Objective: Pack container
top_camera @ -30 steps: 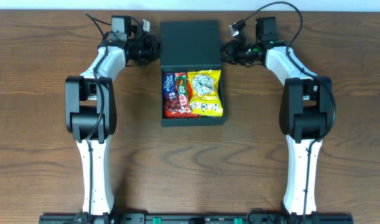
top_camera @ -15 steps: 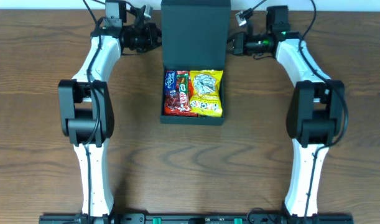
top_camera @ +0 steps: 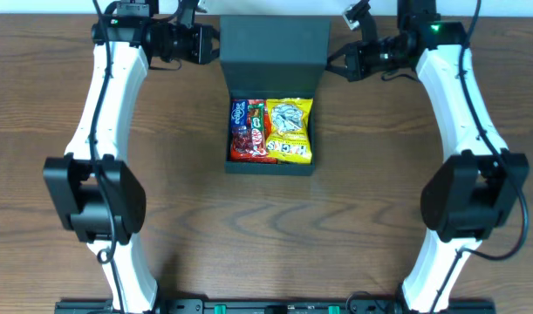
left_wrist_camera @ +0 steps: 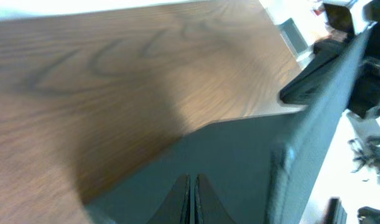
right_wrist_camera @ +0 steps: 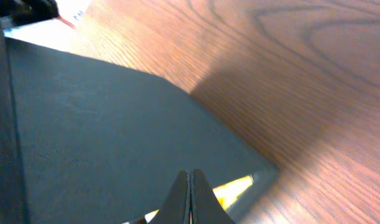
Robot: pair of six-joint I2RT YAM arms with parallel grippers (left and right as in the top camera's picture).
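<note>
Container point(top_camera: 271, 167) lid point(top_camera: 273, 42) is swinging up off the counter point(top_camera: 196, 218), left fingers point(left_wrist_camera: 177, 202) and right fingers point(right_wrist_camera: 180, 199) pinching its edges; snacks point(top_camera: 271, 131) packed, closing is nearing.

Brown wood-grain table point(top_camera: 353, 218), dark container point(top_camera: 270, 168) resting on it toward the far edge, centred

White arm links point(top_camera: 105, 96), black joint housings point(top_camera: 96, 196), thin black cables point(top_camera: 110, 237), green wrist light point(top_camera: 436, 28).
</note>
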